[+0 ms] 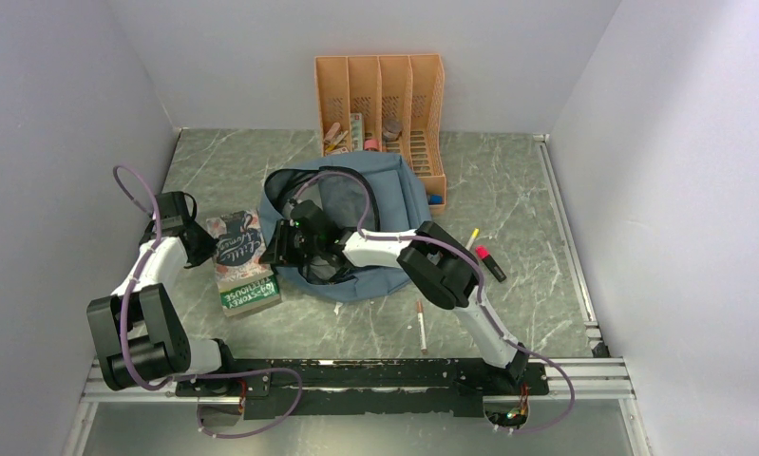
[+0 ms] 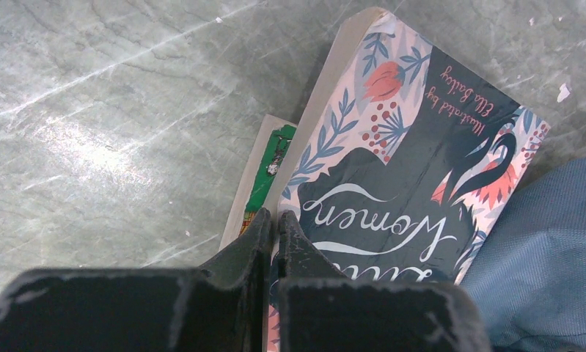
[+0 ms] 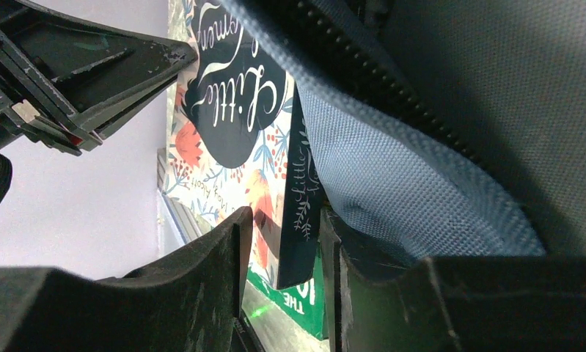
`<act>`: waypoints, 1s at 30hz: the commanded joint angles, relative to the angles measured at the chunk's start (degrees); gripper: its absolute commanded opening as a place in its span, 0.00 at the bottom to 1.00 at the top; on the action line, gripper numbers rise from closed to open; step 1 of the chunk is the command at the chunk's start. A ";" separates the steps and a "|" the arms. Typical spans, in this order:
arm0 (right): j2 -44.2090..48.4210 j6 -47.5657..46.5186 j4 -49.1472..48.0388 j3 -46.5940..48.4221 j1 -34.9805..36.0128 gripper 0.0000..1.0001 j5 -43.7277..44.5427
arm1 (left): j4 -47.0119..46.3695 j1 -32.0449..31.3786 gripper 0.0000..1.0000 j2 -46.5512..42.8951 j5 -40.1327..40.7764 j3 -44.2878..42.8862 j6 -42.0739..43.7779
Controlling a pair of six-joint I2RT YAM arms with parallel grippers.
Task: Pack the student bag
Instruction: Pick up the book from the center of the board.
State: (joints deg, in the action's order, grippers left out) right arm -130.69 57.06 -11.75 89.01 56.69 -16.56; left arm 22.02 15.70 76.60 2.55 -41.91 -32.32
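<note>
The dusty-blue student bag (image 1: 394,190) lies mid-table with its black-zipped mouth open toward the left. A floral "Little Women" book (image 1: 237,245) lies on a green book (image 1: 252,296) just left of the bag. My left gripper (image 1: 204,245) is at the floral book's left edge. In the left wrist view the gripper (image 2: 278,220) is shut on the edge of that book (image 2: 407,154). My right gripper (image 1: 278,245) is at the bag's left rim. In the right wrist view it (image 3: 282,220) is partly open, with bag fabric (image 3: 422,183) draped over its right finger.
An orange file organizer (image 1: 380,95) with small items stands behind the bag against the back wall. A yellow pen (image 1: 471,237), a pink-and-black marker (image 1: 490,263) and a thin pen (image 1: 421,326) lie right of the bag. Grey walls close in both sides.
</note>
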 commanded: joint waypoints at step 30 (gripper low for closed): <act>0.11 3.65 -8.97 2.36 0.45 0.39 -3.40 | 3.46 -0.32 0.05 2.32 -5.90 4.18 0.41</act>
State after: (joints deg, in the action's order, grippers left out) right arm -130.21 59.55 -15.14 87.50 56.29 -17.56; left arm 21.19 15.75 76.23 2.33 -41.52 -31.86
